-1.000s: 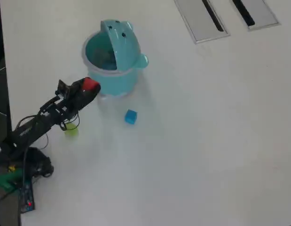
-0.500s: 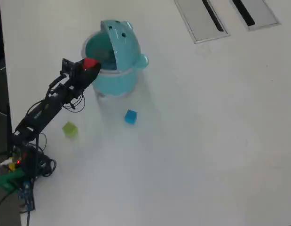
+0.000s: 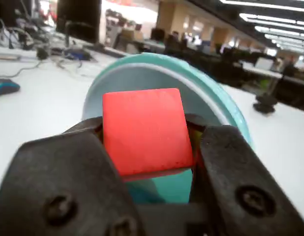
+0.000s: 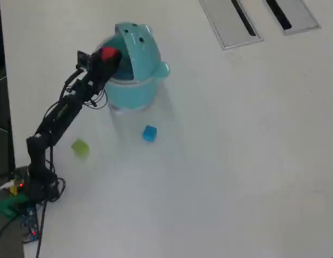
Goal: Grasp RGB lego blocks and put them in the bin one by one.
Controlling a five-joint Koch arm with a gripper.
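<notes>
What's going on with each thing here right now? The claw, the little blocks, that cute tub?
gripper: shut on the red block, held over the bin's opening.
red block: clamped between the jaws, off the table.
bin: upright, lid flipped open.
blue block: loose on the table.
yellow-green block: loose on the table.

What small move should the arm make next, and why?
Probably open the jaws and let the red block drop. In the overhead view the gripper holds it above the open bin, and in the wrist view the bin's rim shows right behind the block. If it is not yet clear of the rim, first ease a little further in. The green block and blue block lie on the table.
</notes>
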